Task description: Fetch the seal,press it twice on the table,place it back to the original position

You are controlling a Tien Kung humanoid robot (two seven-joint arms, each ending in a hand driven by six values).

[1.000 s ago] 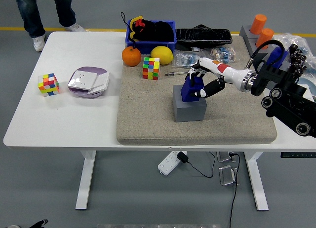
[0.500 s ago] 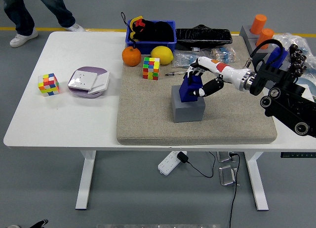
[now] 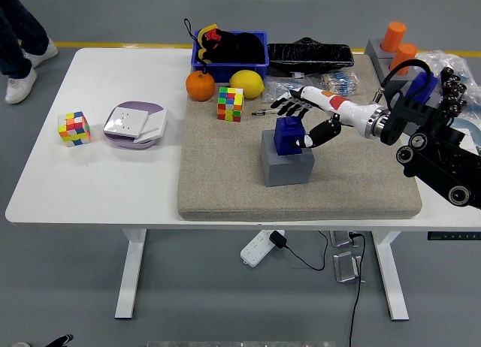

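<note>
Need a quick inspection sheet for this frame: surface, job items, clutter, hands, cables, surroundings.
Surface: white table with a grey mat on its right half.
Job's things: blue seal sits on the grey block.
Clutter: orange, lemon, two colour cubes, blue bin, purple-white box, orange cylinders.
Hands: right hand at the seal, fingers spread above it, thumb beside it; left just showing at the bottom left edge.
Cables: power strip and leads under the table.
Surroundings: person's shoe at far left.
</note>
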